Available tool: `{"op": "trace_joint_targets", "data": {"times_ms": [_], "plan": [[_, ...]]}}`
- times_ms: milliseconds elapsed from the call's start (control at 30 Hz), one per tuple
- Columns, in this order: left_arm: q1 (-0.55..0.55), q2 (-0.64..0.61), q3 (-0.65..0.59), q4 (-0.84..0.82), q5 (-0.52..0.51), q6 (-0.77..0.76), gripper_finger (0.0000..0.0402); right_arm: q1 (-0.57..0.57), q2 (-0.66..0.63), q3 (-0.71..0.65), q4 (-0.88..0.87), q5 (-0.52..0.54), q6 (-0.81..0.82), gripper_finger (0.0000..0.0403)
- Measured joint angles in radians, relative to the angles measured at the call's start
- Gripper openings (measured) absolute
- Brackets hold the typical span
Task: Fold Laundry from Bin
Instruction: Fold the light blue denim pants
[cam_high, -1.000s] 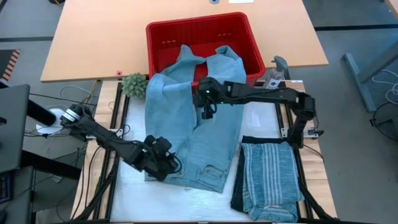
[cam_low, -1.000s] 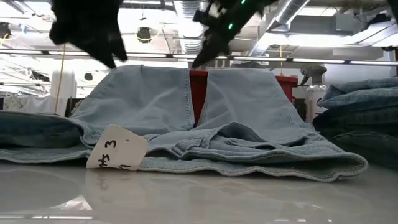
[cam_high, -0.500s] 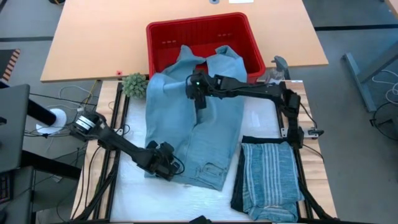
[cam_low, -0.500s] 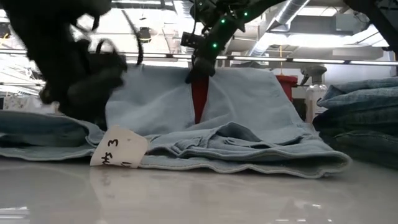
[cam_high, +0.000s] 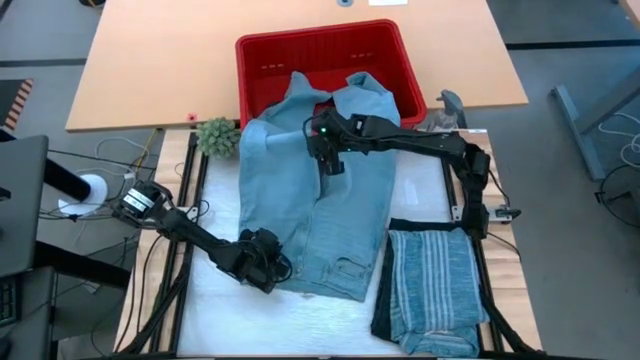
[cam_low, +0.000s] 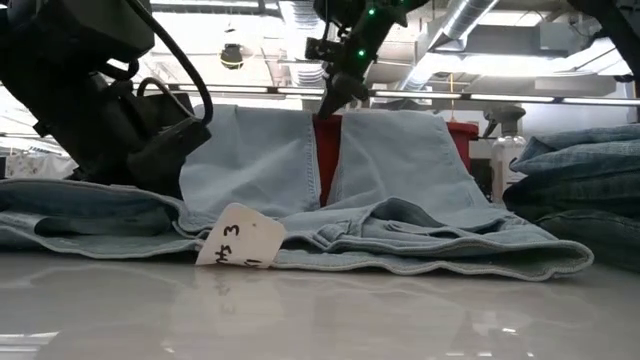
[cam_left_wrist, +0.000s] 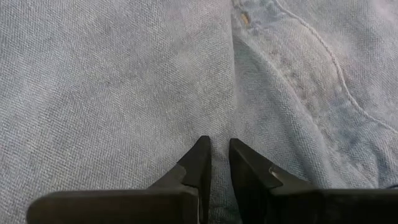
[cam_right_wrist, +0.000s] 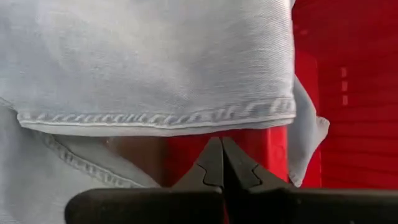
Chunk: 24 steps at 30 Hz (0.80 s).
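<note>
Light blue jeans (cam_high: 315, 215) lie spread on the table, waist near. Their legs drape over the near rim of the red bin (cam_high: 260, 60); the jeans also show in the low view (cam_low: 400, 170). A white tag (cam_low: 240, 240) sticks out at the waist. My left gripper (cam_high: 265, 265) is down on the waist's left part, closing on denim (cam_left_wrist: 217, 158). My right gripper (cam_high: 328, 160) is shut between the two legs at the bin's near rim (cam_right_wrist: 222, 149); I cannot tell whether it touches anything. A folded blue-grey striped shirt (cam_high: 435, 285) lies on dark cloth at the near right. My left gripper has its two fingers (cam_left_wrist: 199, 165) nearly together on the jeans' cloth (cam_left_wrist: 219, 134) near the waist's left side, coming from above and slanting from the left. A thin strip of denim shows between them. The jeans lie on the table.
A small green plant (cam_high: 215, 135) stands left of the bin. A spray bottle (cam_low: 505, 130) stands at the right, behind the folded pile (cam_low: 580, 190). The wooden table (cam_high: 150, 60) reaches behind and left of the bin.
My left gripper has come down onto the waist's left part, and that part with the white tag has slid toward the table's right. My right gripper has gone toward the bin and stands between the two legs at its rim.
</note>
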Motion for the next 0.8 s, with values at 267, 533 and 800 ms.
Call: {"op": "trace_joint_targets", "data": {"times_ms": [267, 533, 800], "plan": [[0.001, 0.001, -0.001, -0.001, 0.003, 0.001, 0.0038, -0.057, 0.042, 0.000, 0.056, -0.030, 0.026, 0.0016], [-0.010, 0.002, -0.003, 0.022, 0.005, -0.027, 0.0012, -0.098, 0.053, 0.000, 0.135, -0.036, 0.029, 0.0016], [-0.072, 0.001, -0.047, 0.094, -0.021, -0.110, 0.0005, -0.138, 0.054, -0.002, 0.177, 0.042, 0.065, 0.0016]]}}
